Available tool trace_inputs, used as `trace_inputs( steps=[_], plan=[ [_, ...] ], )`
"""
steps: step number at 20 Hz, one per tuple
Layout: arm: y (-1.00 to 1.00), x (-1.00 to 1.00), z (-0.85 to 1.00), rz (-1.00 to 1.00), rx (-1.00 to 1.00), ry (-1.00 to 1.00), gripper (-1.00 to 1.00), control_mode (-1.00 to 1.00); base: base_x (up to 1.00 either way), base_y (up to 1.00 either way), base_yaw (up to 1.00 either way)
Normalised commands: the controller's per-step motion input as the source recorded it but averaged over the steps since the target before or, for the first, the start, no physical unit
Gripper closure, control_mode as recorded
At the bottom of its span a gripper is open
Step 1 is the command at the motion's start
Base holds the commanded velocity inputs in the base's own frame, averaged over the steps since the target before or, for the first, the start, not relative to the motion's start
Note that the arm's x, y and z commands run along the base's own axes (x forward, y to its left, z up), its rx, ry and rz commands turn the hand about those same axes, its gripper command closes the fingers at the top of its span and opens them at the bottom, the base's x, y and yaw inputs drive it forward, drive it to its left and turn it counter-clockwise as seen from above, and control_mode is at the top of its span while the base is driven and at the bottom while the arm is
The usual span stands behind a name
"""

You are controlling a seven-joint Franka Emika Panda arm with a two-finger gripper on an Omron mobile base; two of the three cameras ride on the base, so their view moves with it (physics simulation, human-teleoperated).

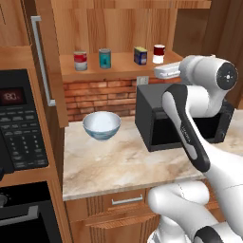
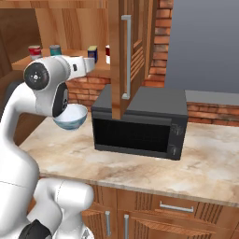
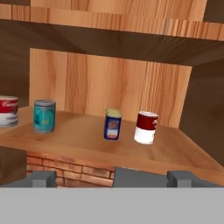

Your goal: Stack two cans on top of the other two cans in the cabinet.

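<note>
Gripper (image 3: 111,177) hanging wide open, holding nothing, facing the cabinet (image 3: 109,78) shelf, probably lining up a first pick. Four cans standing apart in a row, none stacked: red-white can (image 3: 8,111), teal can (image 3: 44,116), blue can (image 3: 113,124), red-banded can (image 3: 146,127) (door standing open for access).

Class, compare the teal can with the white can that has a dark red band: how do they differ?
The teal can has silver rims; the white can has a dark red upper band. The teal can stands upright, second from the left; the white can stands upright at the right end. Both sit on the cabinet shelf.
</note>
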Motion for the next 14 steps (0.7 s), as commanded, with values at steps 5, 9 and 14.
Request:
trace_inputs(
  steps=[5,9,14],
  plan=[
    [0.01,0.17,0.07,-0.02,0.0,0.0,-1.0,-1.0,0.0,0.0,0.0],
    [0.04,0.22,0.01,-0.03,0.01,0.0,-1.0,-1.0,0.0,0.0,0.0],
    [0.0,0.12,0.0,0.0,0.05,0.0,-1.0,-1.0,0.0,0.0,0.0]
  ],
)
